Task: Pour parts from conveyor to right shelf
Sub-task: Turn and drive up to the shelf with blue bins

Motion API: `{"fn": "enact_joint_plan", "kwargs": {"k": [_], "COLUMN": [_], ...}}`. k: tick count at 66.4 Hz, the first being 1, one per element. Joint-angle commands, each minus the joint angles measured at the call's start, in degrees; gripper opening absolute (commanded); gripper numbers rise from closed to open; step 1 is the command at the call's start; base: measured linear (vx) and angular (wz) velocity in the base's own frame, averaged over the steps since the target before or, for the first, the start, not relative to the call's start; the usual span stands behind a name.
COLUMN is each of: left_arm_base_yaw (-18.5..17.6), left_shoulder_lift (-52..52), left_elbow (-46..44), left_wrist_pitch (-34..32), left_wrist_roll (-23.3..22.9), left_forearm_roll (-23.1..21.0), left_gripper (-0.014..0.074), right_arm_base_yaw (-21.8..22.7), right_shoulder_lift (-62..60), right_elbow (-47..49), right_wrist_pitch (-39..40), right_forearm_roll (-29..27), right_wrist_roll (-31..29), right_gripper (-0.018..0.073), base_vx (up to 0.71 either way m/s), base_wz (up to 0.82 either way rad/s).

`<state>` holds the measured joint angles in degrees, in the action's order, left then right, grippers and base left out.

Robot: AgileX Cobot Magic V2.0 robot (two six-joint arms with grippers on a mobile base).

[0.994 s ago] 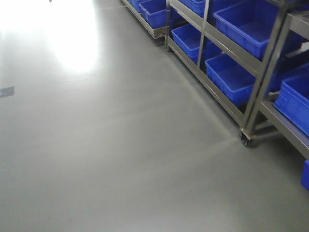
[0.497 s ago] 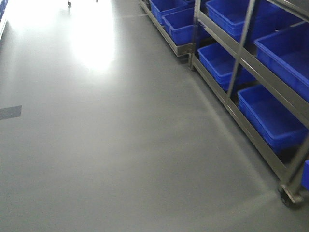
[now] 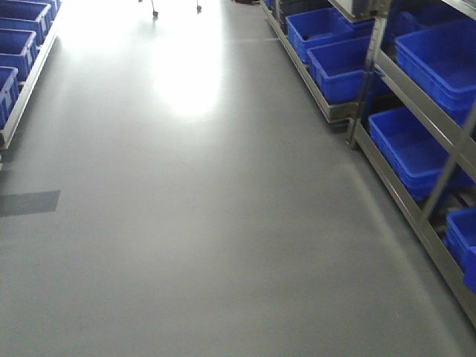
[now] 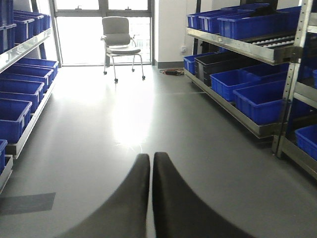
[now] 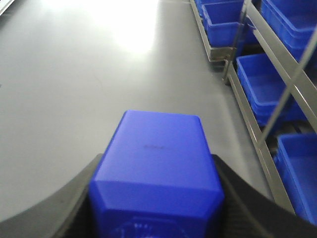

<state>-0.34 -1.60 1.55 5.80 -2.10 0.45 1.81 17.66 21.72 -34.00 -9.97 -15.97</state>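
A bright-blue block, the part (image 5: 158,144), fills the lower middle of the right wrist view. My right gripper (image 5: 157,161) is shut on it, with a dark finger pressed against each side. The right shelf (image 3: 387,74) is a steel rack with large blue tubs (image 3: 416,145) and runs along the right of the aisle; the rack (image 5: 277,74) shows in the right wrist view too. My left gripper (image 4: 151,157) hangs over the grey floor, its fingers closed together with nothing between them. The conveyor shows at the upper right of the left wrist view.
Another rack of blue tubs (image 3: 18,44) lines the left side of the aisle. A grey office chair (image 4: 120,42) stands at the far end by bright windows. A dark patch (image 3: 28,202) marks the floor at left. A black tub (image 4: 223,62) sits among the blue ones.
The front view has swung left: the right shelf slid toward the right edge of the frame, and the left rack and the aisle's far end came into view.
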Motion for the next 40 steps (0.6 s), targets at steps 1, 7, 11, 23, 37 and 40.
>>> {"fn": "enact_joint_plan", "kwargs": {"k": [1, 7, 11, 23, 37, 40], "left_arm_base_yaw": [0.2, 0.2, 0.2, 0.2, 0.2, 0.2], "left_shoulder_lift": [-1.0, -1.0, -1.0, -1.0, -1.0, -1.0], "left_elbow": [-1.1, -1.1, -1.1, -1.1, -1.1, -1.1], "left_wrist_pitch": [-4.5, -4.5, -4.5, -4.5, -4.5, -4.5], "left_wrist_roll": [-0.5, -0.5, -0.5, -0.5, -0.5, -0.5], "left_forearm_roll": [-0.5, -0.5, -0.5, -0.5, -0.5, -0.5], "left_gripper": [-0.0006, -0.0006, -0.0006, -0.0006, -0.0006, -0.0006], "right_arm_base_yaw": [0.1, 0.1, 0.1, 0.1, 0.1, 0.1], "right_shoulder_lift": [0.5, 0.5, 0.5, 0.5, 0.5, 0.5], "right_elbow": [1.5, 1.5, 1.5, 1.5, 1.5, 1.5], "right_wrist_pitch": [4.3, 4.3, 4.3, 4.4, 4.3, 4.3], "right_forearm_roll": [-0.3, -0.3, -0.3, -0.3, -0.3, -0.3], "right_wrist_roll": [-0.4, -0.4, -0.4, -0.4, -0.4, -0.4], "right_gripper": [-0.0004, -0.0004, -0.0004, -0.0004, -0.0004, -0.0004], "base_vx": [0.71, 0.7, 0.7, 0.7, 0.68, 0.68], "base_wz": [0.22, 0.18, 0.15, 0.09, 0.01, -0.03]}}
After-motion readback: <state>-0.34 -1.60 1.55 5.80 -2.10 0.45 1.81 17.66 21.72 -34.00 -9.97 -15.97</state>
